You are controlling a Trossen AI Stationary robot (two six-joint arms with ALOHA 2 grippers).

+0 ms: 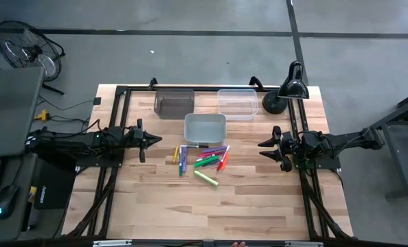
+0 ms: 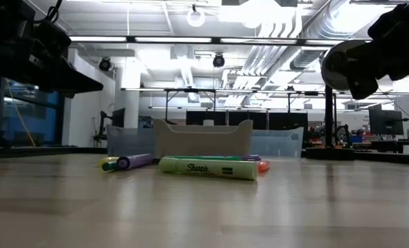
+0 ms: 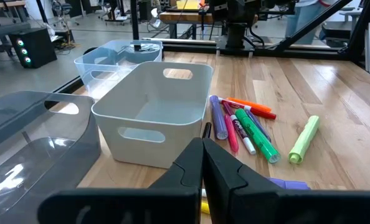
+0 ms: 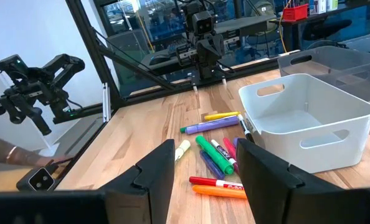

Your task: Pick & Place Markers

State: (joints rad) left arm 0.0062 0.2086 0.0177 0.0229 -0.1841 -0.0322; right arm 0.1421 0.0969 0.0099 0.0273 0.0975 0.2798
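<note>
About a dozen markers (image 1: 202,162), purple, green, yellow, red-orange, pink and white, lie in a loose heap flat on the wooden table, just near of a white bin (image 1: 205,128). They also show in the low view as markers (image 2: 208,167), in the left wrist view as markers (image 3: 247,127) and in the right wrist view as markers (image 4: 213,155). My left gripper (image 1: 159,140) hovers to the left of the heap, shut and empty, as the left gripper (image 3: 203,163) shows. My right gripper (image 1: 261,149) hovers to the right of the heap, open and empty, as the right gripper (image 4: 203,168) shows.
A dark grey bin (image 1: 174,103) and a clear bin (image 1: 237,103) stand at the table's far edge behind the white bin. A black desk lamp (image 1: 286,89) stands at the far right corner. Bare wood lies near of the markers. A black frame borders the table.
</note>
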